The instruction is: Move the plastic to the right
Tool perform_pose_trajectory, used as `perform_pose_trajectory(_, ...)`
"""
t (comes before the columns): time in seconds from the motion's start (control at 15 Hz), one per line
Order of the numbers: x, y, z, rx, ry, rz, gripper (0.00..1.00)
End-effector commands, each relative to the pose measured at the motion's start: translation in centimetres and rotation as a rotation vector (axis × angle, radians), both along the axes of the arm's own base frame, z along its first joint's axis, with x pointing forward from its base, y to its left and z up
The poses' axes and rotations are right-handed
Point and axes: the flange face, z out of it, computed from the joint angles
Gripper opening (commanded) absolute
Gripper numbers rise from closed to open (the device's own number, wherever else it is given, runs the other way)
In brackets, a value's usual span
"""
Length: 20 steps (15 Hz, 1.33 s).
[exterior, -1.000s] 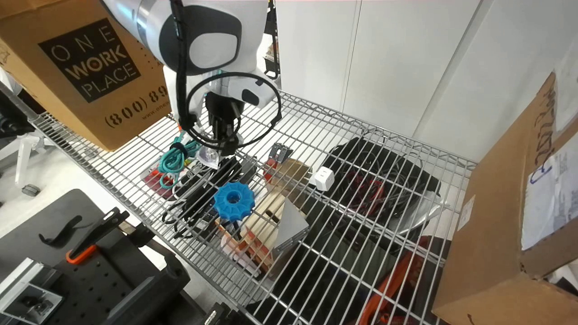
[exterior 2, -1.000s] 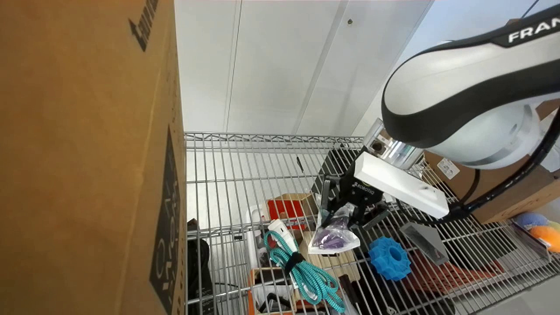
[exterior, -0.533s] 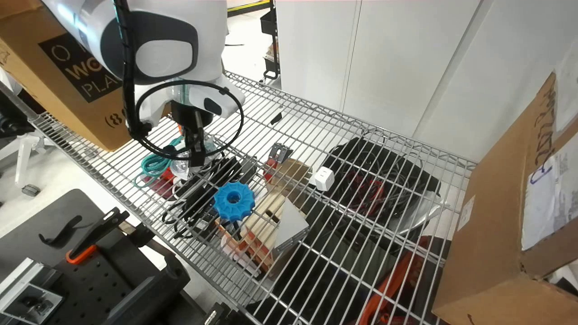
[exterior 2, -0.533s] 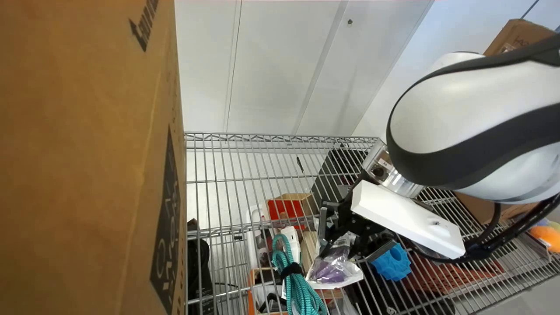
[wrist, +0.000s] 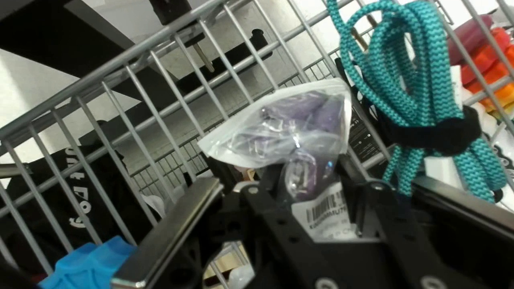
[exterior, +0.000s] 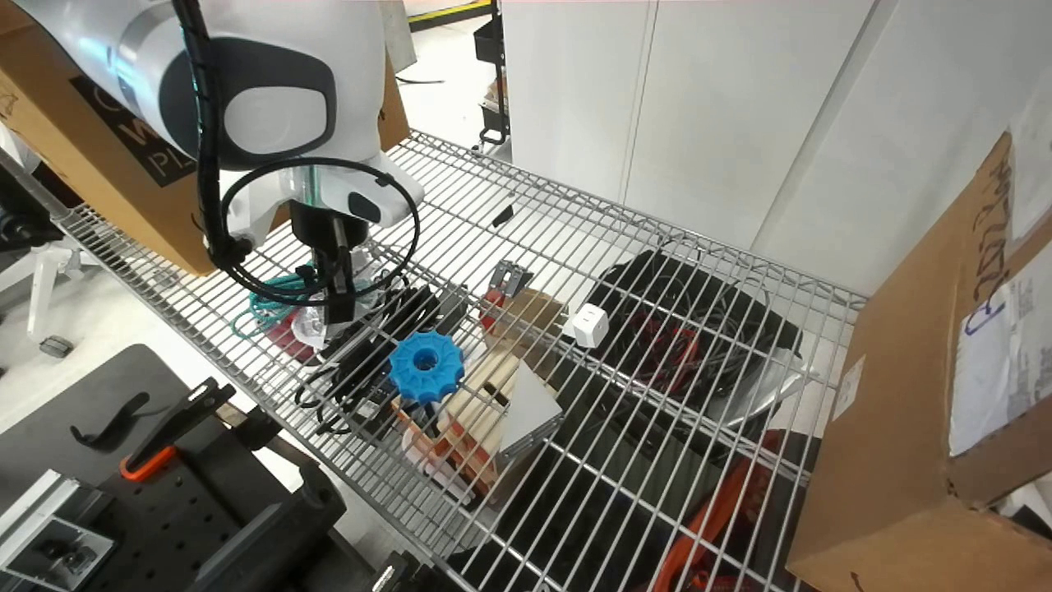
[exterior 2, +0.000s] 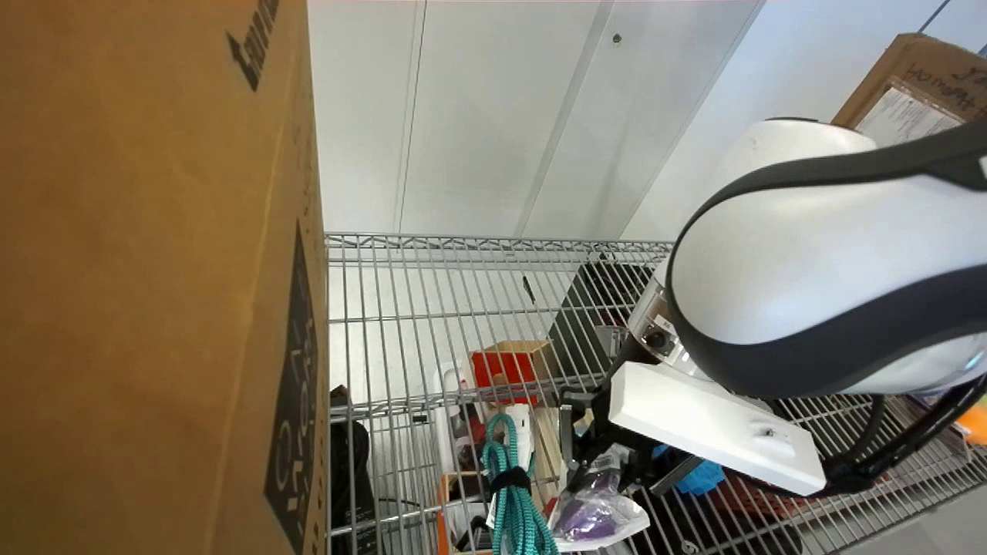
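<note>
The plastic is a clear bag with purple contents and a white barcode label. It shows in the wrist view (wrist: 297,132) and in both exterior views (exterior 2: 590,520) (exterior: 309,329). My gripper (exterior 2: 605,466) is closed on the bag's upper part, and the bag hangs out beyond the fingers. The gripper also shows in the wrist view (wrist: 313,170) and in an exterior view (exterior: 339,304), where it partly hides the bag. The bag is over the wire shelf (exterior: 460,205); I cannot tell whether its lower edge touches the wires.
A teal corded cable (wrist: 417,80) with a black strap lies beside the bag. A blue ribbed wheel (exterior: 426,367), a grey angled plate (exterior: 530,409) and a white cube plug (exterior: 590,326) sit on the shelf. Cardboard boxes (exterior 2: 177,308) (exterior: 888,444) stand at the ends.
My gripper and the bag have moved left in one exterior view and downward in both, toward the teal cable. The cable has shifted and turned.
</note>
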Motion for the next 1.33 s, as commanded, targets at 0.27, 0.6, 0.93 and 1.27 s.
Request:
perform_pose_trajectory(0.27, -0.2, -2.3, 2.3, -0.094, 0.095, 0.264, 0.12)
perform_pose_trajectory(0.6, 2.2, -3.4, 5.0, -0.156, 0.019, 0.518, 0.12)
perform_pose_trajectory(0.93, 2.1, -6.2, 7.7, -0.184, 0.007, 0.575, 0.12)
perform_pose_trajectory(1.27, 0.4, -8.7, 7.5, -0.182, -0.022, 0.539, 0.12)
